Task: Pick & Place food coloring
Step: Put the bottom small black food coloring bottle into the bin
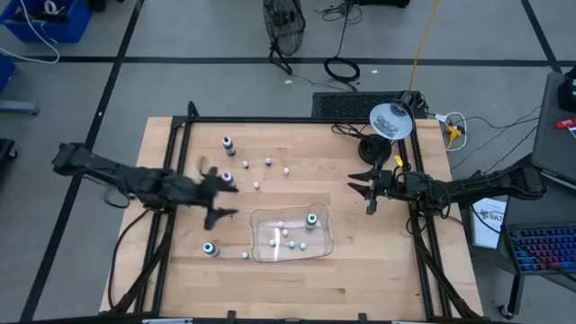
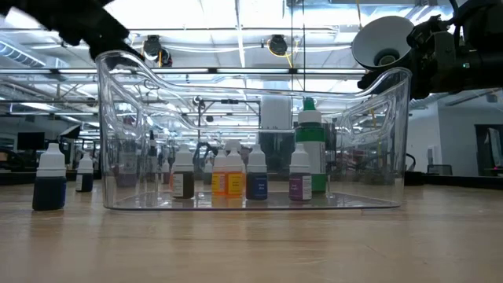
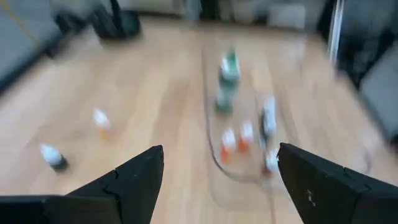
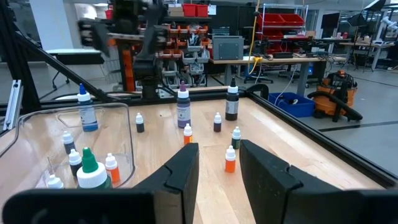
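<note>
A: Where did the overhead camera sit?
B: Straight above the surface, looking down; it took in the whole top, both arms and the floor around.
A: And the low one?
B: At surface height, close to the clear tray, facing level into the room behind.
A: The wrist cameras?
B: The left looked past its claw down at the tray; the right looked low across the surface past its claw, toward the left arm; all four views shared the tray.
</note>
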### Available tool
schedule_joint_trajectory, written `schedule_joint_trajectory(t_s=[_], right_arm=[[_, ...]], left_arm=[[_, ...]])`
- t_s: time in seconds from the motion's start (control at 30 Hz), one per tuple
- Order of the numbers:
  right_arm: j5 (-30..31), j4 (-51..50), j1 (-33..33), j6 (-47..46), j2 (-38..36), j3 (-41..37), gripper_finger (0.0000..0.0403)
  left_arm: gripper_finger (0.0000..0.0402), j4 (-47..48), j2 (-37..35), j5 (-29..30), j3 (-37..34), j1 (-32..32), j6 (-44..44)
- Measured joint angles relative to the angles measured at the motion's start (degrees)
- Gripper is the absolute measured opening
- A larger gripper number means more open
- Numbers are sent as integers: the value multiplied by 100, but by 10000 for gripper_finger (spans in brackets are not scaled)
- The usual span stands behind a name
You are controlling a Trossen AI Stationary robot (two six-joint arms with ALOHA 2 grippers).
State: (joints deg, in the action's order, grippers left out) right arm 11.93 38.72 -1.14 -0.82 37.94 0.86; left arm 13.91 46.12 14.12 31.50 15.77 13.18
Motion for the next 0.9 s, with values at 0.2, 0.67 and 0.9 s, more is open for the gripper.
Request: schedule_joint_trajectory(t_s=[0.2,0.67,0.9], right_arm=[[0,0,1,0,2,0,107],[1,0,1,-1,0,0,106],[1,0,1,0,1,0,106]], left_arm=[[310,2355,2412,-691,2094,303,1068],[310,4531,4921,-1266,4286,1283,3245],[310,4449,5232,-721,3879,1717,4145]])
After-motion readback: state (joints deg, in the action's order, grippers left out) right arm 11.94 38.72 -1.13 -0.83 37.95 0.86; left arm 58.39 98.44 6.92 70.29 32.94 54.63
